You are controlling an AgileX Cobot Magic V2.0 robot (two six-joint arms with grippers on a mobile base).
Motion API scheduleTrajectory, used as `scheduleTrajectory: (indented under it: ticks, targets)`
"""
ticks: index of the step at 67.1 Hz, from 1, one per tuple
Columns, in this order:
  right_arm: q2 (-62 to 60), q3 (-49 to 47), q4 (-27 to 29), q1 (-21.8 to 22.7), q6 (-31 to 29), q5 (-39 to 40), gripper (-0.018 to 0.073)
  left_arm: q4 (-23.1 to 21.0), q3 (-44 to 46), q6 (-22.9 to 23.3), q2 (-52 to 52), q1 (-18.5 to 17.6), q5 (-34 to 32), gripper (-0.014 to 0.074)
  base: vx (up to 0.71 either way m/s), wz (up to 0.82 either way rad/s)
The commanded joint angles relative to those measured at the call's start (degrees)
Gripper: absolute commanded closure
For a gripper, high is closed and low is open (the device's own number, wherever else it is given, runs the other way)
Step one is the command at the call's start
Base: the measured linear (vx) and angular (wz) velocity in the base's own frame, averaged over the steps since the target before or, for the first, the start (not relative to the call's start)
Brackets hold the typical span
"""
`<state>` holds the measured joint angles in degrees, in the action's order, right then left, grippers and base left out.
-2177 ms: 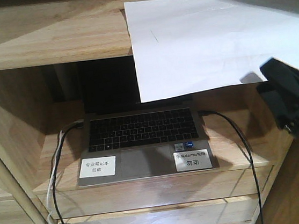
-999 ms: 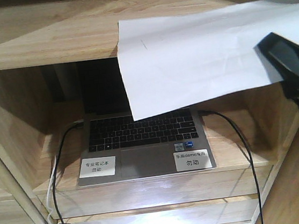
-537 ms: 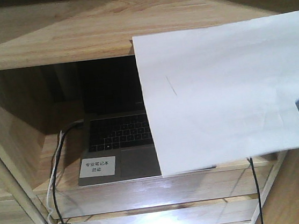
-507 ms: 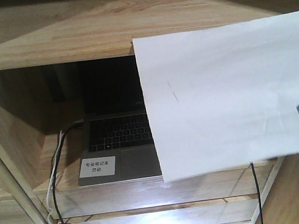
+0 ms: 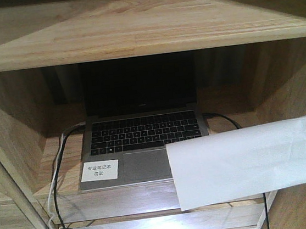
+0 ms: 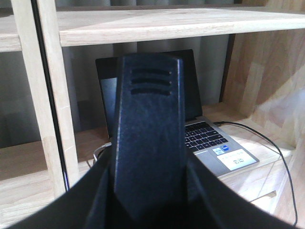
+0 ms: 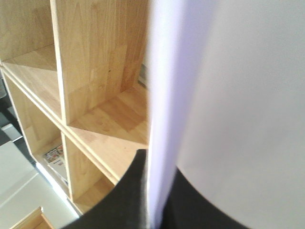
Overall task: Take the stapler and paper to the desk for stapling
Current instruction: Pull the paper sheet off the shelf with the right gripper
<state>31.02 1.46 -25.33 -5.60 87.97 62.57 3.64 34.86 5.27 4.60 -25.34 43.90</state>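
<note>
Hanging from the right gripper, whose jaws pinch its right end, the paper lies long axis left-right, covering the front right corner of the laptop, below the shelf board. The left gripper faces the laptop; whether its jaws are apart I cannot tell. No stapler or desk shows; free room lies toward the camera

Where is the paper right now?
In the front view the paper is low on the right, covering the front right corner of the laptop and running off the right edge.
</note>
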Motion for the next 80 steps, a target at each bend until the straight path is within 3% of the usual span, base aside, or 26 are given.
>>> scheduleTrajectory:
  ticks: [1, 80]
  targets:
    - [0.16, 1.48, 1.49, 0.01, -0.20, 2.49, 0.0566, 0.01, 1.43, 0.13, 0.95, -0.24, -6.58, 0.0603, 0.00, 0.00]
    - [0.16, 1.43, 1.21, 0.01, -0.20, 2.42, 0.0566, 0.07, 1.43, 0.13, 0.95, -0.24, -6.58, 0.0603, 0.00, 0.00]
